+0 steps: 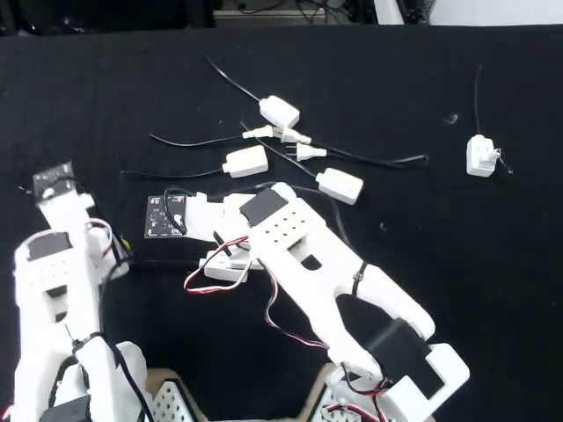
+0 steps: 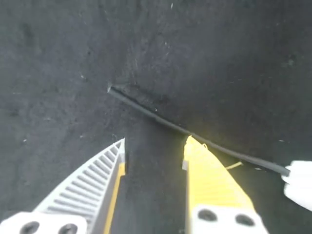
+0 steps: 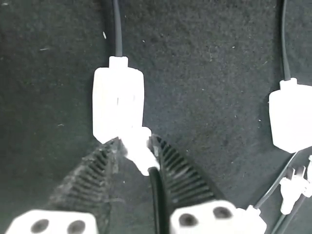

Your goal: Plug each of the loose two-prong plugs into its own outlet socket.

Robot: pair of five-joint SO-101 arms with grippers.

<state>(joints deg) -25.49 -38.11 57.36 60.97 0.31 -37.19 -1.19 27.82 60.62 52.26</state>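
The left jaws hang open over bare tabletop [image 2: 58,58], gripping nothing. A black cable [image 2: 161,122] runs across just past their tips. The right jaws are closed on a white plug [image 3: 140,153], with its black lead [image 3: 155,195] passing back between them. The plug's front end touches the near face of a white socket [image 3: 118,102], whose own cable leads away. A second socket [image 3: 291,114] lies off to one side, with a loose plug [image 3: 292,187] near it. Farther up the tabletop in the high view, a lone socket [image 1: 480,156] sits well apart from the others.
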